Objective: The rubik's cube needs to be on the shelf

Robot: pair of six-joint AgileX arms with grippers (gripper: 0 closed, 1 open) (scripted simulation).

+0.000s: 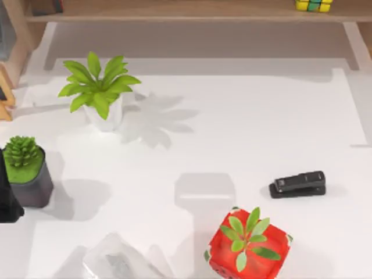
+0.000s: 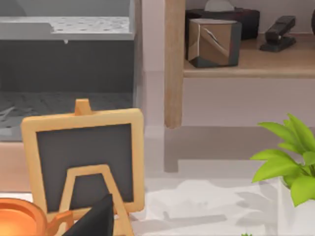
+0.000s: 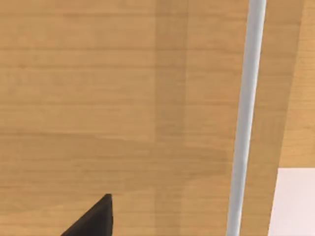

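The rubik's cube (image 1: pixel 314 5), with yellow and green tiles, sits on the shelf (image 1: pixel 186 10) near its right end at the far edge of the table. The shelf's wooden upright (image 2: pixel 174 64) and a lower board (image 2: pixel 246 66) stand ahead in the left wrist view. My left arm (image 1: pixel 8 200) is parked at the table's left edge beside a dark pot, and a dark part of its gripper (image 2: pixel 96 219) shows in its wrist view. A dark part of my right gripper (image 3: pixel 93 220) hangs over a light-brown wooden surface (image 3: pixel 123 98). Neither gripper is near the cube.
A leafy plant in a white pot (image 1: pixel 100 90) stands at the back left. A succulent in a dark pot (image 1: pixel 26 171) is at the left, a red cube planter (image 1: pixel 249 244) at the front and a black stapler (image 1: pixel 297 183) on the right. A small chalkboard easel (image 2: pixel 83 157) stands near the left arm.
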